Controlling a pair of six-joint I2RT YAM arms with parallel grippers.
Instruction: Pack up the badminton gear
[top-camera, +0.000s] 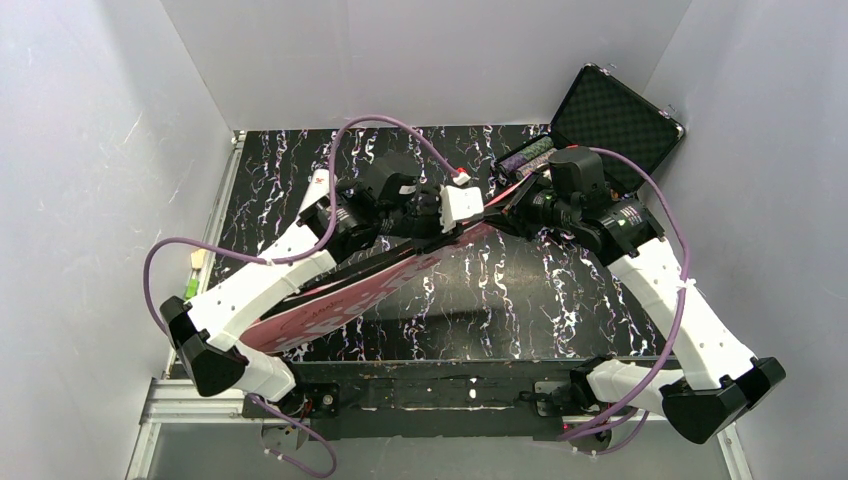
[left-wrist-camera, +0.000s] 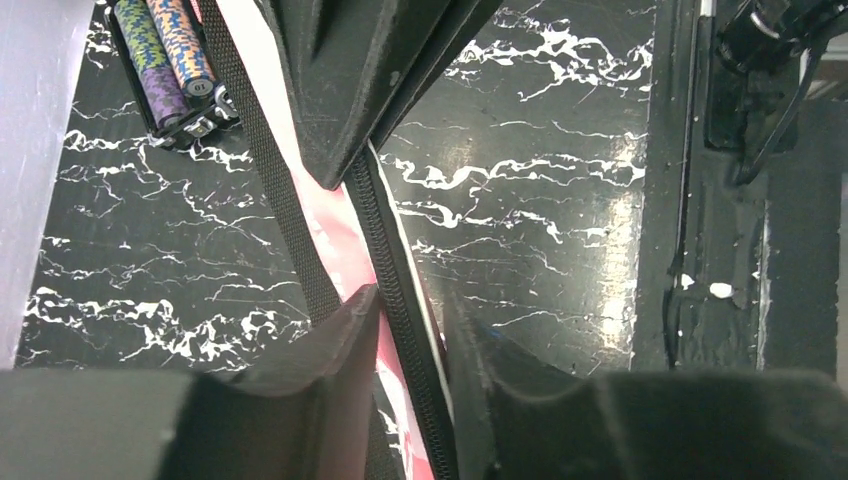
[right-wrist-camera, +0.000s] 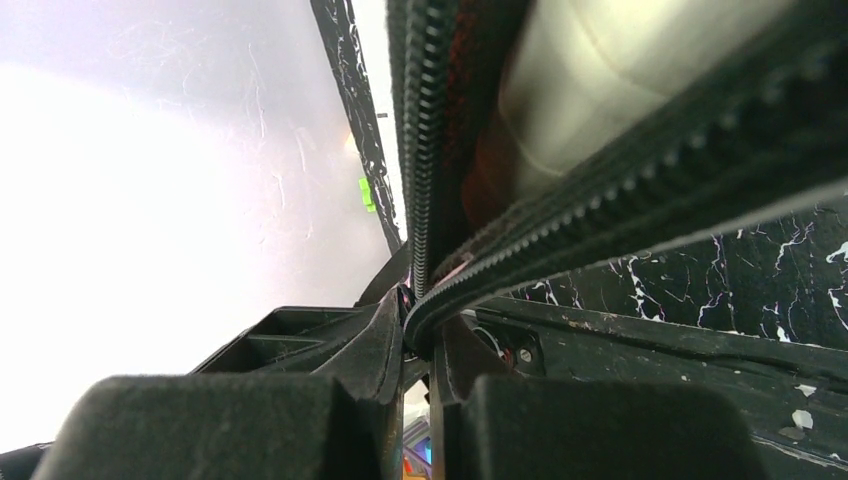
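Bag (top-camera: 335, 305): lies on a diagonal across the worktop (top-camera: 520, 300), near end by the left arm's base, far end up past the right gripper. A shadow under it suggests the far end is raised.

Left gripper (left-wrist-camera: 410, 305): jaws straddle the bag's zip edge. One finger (left-wrist-camera: 350, 330) sits against the pink fabric, the other against the white trim, and they are still closing on that edge.

Right gripper (right-wrist-camera: 420, 325): jaws pinched tight on the zip (right-wrist-camera: 425, 150) near the bag's far end. Beyond the pinch the two rows of zip teeth part and the mouth gapes. A pale rounded thing shows inside, too blurred to name.

Case (top-camera: 620, 115): open in the far right corner, lid up, clear of the bag. Chip rolls (left-wrist-camera: 165, 60) lie in it side by side.
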